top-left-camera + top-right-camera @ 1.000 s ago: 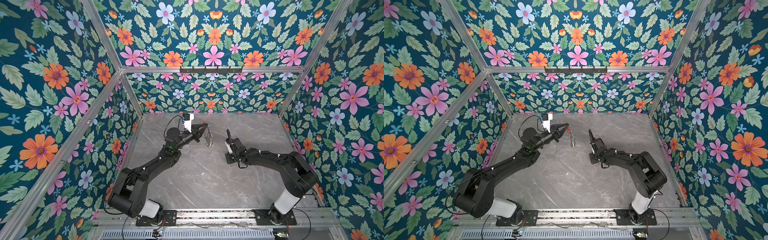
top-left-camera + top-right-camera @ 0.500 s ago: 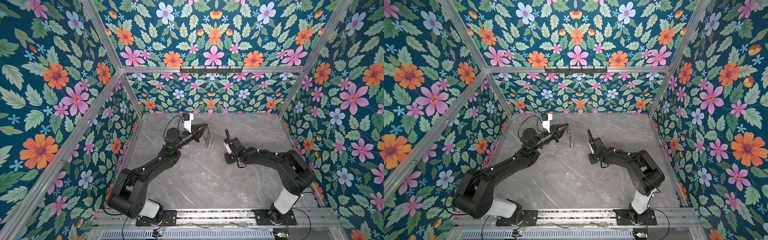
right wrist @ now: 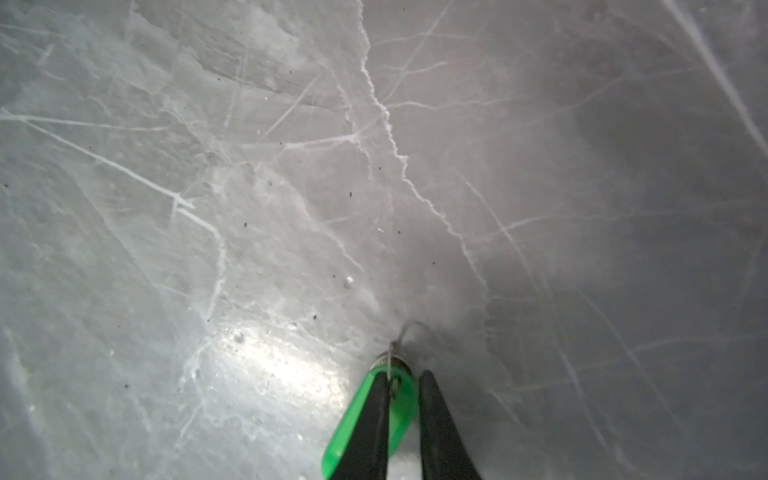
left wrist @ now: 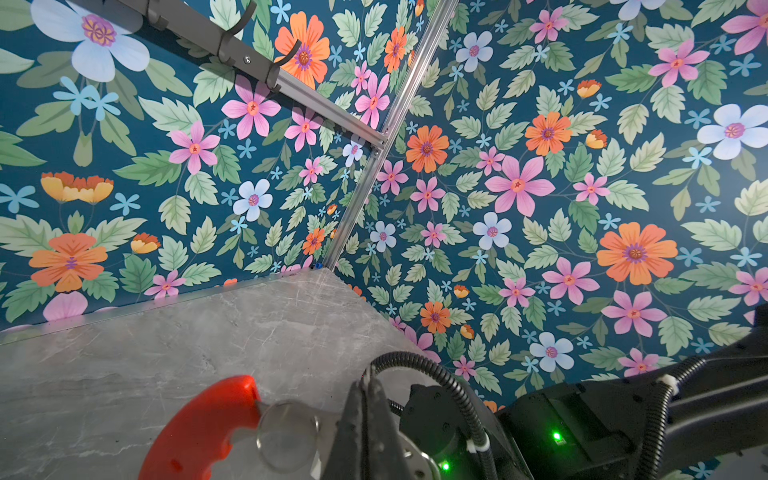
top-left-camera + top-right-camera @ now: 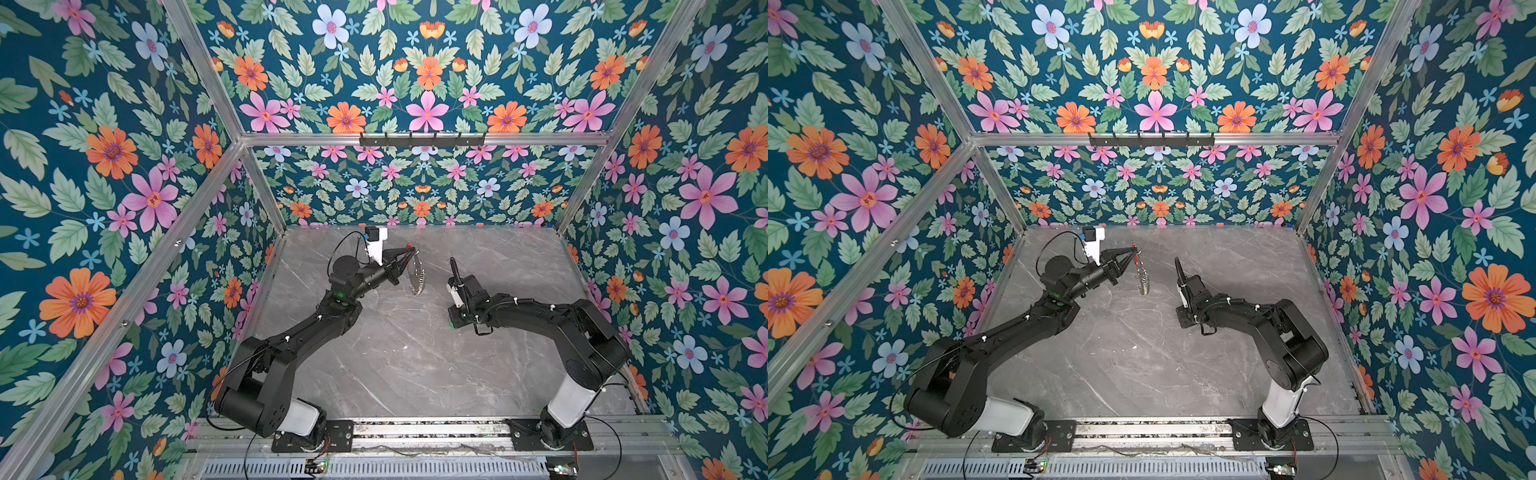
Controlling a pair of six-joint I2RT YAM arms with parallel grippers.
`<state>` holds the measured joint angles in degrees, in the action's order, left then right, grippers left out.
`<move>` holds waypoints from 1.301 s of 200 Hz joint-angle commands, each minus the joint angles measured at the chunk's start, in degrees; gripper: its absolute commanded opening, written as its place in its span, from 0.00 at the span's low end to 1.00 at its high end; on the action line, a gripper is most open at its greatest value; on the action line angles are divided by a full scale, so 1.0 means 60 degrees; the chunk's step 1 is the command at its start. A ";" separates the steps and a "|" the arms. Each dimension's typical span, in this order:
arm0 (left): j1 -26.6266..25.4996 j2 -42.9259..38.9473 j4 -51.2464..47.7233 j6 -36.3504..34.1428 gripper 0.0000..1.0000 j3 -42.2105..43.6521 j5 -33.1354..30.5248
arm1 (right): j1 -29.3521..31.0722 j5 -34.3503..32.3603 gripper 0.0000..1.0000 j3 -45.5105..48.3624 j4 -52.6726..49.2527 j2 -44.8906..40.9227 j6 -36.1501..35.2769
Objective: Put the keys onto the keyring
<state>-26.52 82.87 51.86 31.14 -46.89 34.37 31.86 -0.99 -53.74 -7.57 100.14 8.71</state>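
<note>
Right gripper [image 3: 405, 374] fingers, pressed together a second ago, now stand slightly apart over the green key tag [image 3: 402, 401], which appears to lie flat and unclamped on the grey table [image 3: 249, 208], right of centre. The tag's long axis runs slantwise under one finger, with its metal loop [image 3: 392, 357] poking out beyond the fingertips. Farther back and to the left, well apart from the tag, the left gripper [image 5: 409, 252] is clamped on the metal part of the keyring [image 5: 417, 274], holding the hoop above the table with its silver rings dangling. Bare marble lies between the two. The right arm is plainly nearer the tag, and the flowered walls stand well clear.
</note>
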 commanded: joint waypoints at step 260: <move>0.0055 -0.0316 0.0376 -0.0287 0.00 0.0184 -0.0060 | 0.0008 0.0137 0.15 -0.0368 -0.0113 0.0141 0.0021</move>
<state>-26.35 81.62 51.83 29.89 -45.76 34.33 31.86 -0.38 -55.57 -8.27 100.64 8.88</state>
